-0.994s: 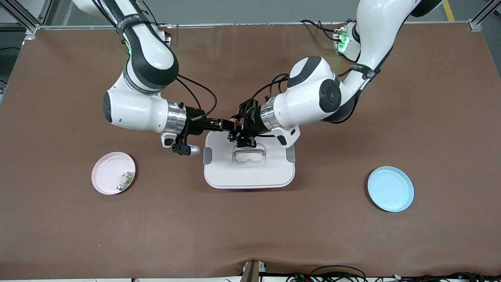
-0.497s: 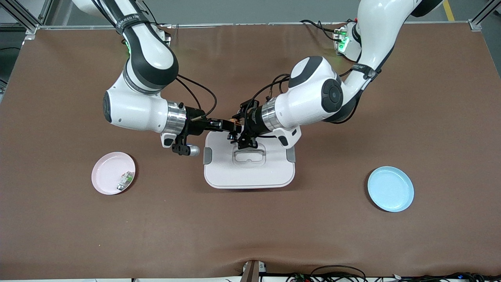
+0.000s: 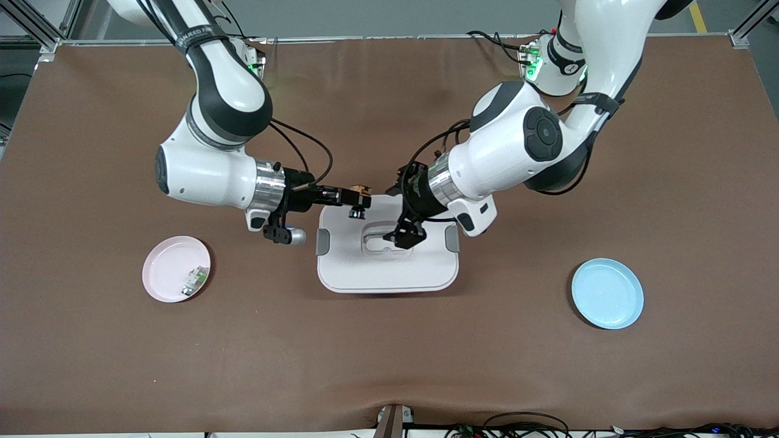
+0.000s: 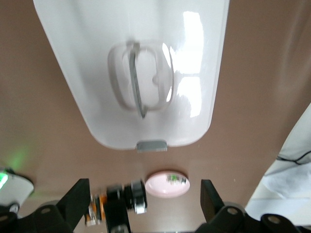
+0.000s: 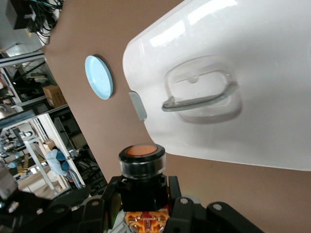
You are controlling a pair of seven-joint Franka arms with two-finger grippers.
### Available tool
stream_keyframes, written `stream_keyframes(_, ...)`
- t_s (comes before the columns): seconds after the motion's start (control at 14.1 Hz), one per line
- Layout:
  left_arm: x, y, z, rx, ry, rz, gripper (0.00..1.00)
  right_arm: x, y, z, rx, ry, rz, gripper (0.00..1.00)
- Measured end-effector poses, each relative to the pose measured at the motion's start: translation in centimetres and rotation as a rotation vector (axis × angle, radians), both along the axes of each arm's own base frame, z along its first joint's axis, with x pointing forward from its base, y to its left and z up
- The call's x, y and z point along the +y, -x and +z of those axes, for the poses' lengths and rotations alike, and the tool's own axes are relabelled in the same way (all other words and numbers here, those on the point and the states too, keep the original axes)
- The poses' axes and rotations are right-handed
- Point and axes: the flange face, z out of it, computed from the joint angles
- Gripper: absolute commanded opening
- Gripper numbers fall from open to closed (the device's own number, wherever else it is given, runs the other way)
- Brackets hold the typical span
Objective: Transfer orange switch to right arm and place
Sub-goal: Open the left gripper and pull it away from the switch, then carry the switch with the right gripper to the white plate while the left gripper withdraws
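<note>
Two white robot arms meet over the middle of a brown table [image 3: 389, 353]. The right gripper [image 3: 358, 196] hangs over the edge of the one white lidded box [image 3: 387, 249] that lies toward the robots' bases, its jaws closed on the single orange switch [image 3: 360, 193]. The right wrist view shows that switch [image 5: 142, 167] clamped between the black fingers [image 5: 182, 206], its round orange cap pointing away from the gripper toward the box lid [image 5: 228, 87] below. The left gripper [image 3: 406, 234] hangs over the middle of the same lid, above the clear handle [image 3: 384, 239], a gap apart from the switch; its jaws stand open and hold nothing, as the two spread fingers [image 4: 77, 201] in the left wrist view show.

Two plates sit on the table. One pink plate [image 3: 162, 271] lies toward the right arm's end, nearer the front camera than the box, and carries one small white-and-green part [image 3: 195, 280] against its rim. One blue plate [image 3: 607, 293] lies bare toward the left arm's end, well apart from the box. The box has two grey clips, one [image 3: 322, 242] on each short side.
</note>
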Motion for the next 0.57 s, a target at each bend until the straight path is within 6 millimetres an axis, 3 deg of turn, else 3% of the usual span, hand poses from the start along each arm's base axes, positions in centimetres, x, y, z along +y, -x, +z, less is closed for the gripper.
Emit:
stream_keyframes(0.28, 4.1, -2.1, 0.2, -0.135, -0.147, -0.100, 1.00, -6.0, -0.8, 1.2, -0.083, 0.143, 0.170, 0.00)
stream_keyframes(0.57, 10.7, -5.5, -0.3, -0.218, -0.215, -0.246, 1.00, -13.8, -1.6, 1.9, -0.232, 0.310, 0.415, 0.00)
